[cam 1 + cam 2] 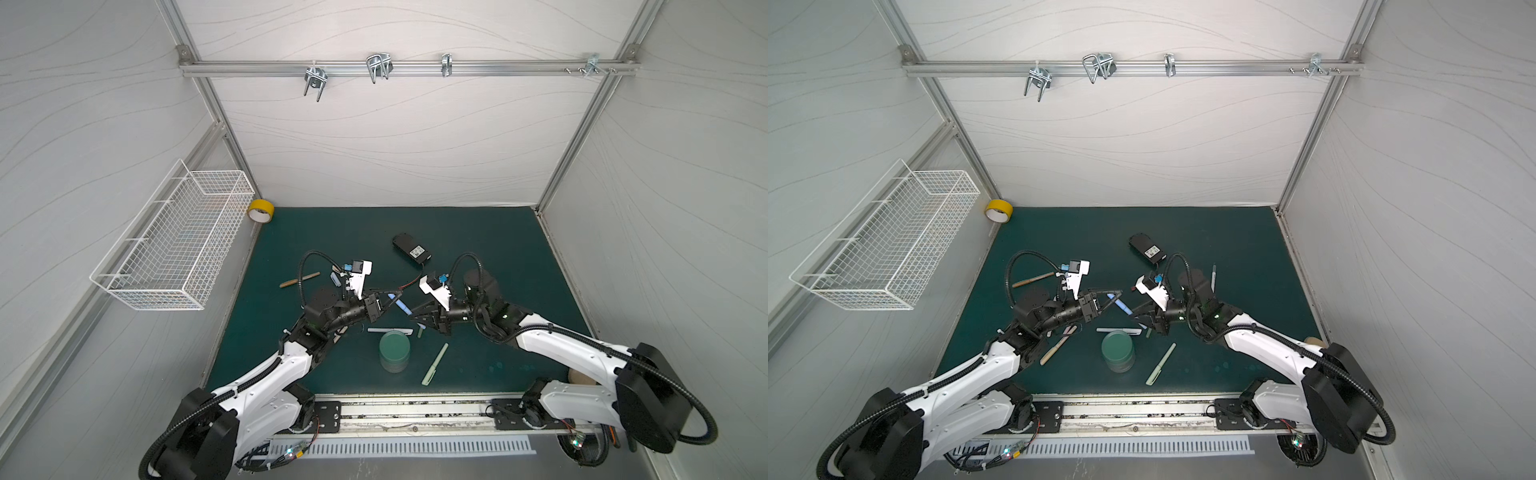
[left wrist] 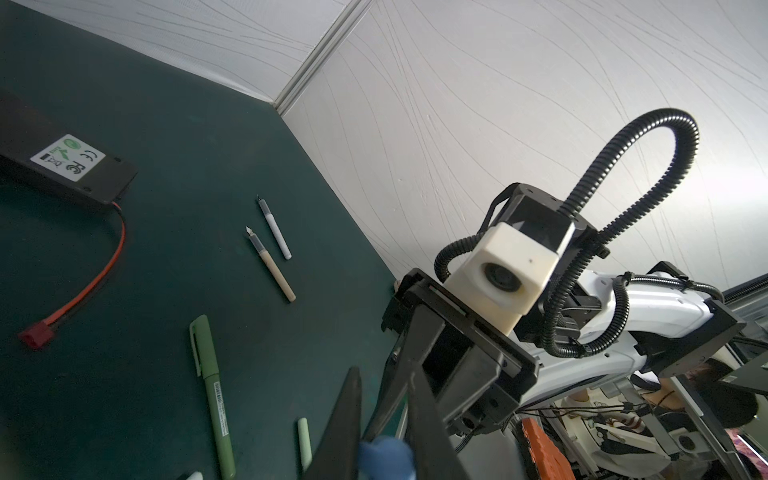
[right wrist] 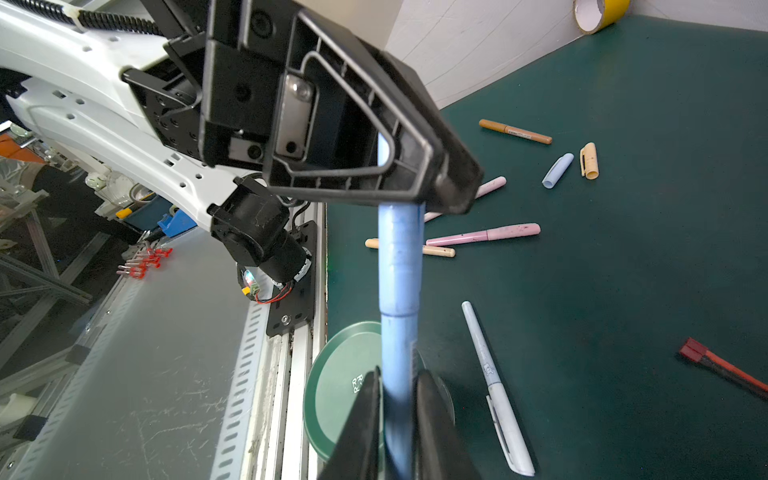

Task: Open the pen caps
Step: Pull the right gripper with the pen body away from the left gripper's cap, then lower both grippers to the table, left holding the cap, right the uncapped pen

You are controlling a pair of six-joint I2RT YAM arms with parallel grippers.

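In both top views the slim matte blue plastic pen (image 1: 400, 305) is over the middle of the dark green worktop (image 1: 498, 257), between the left end effector (image 1: 397, 295) and the right end effector (image 1: 412, 316). In the left wrist view the left one is closed on its blue end. In the right wrist view the right one clamps the pen body, and the left one clamps the thicker blue cap (image 3: 400, 257).

- Bright, even, diffuse light; the white walls (image 1: 374, 145) look slightly washed out.
- Shadows on the green counter (image 1: 478, 249) are soft and faint.
- Both top views stretch wide-angle toward the corners.
- The left wrist view blurs the nearest blue pen (image 2: 384, 455).
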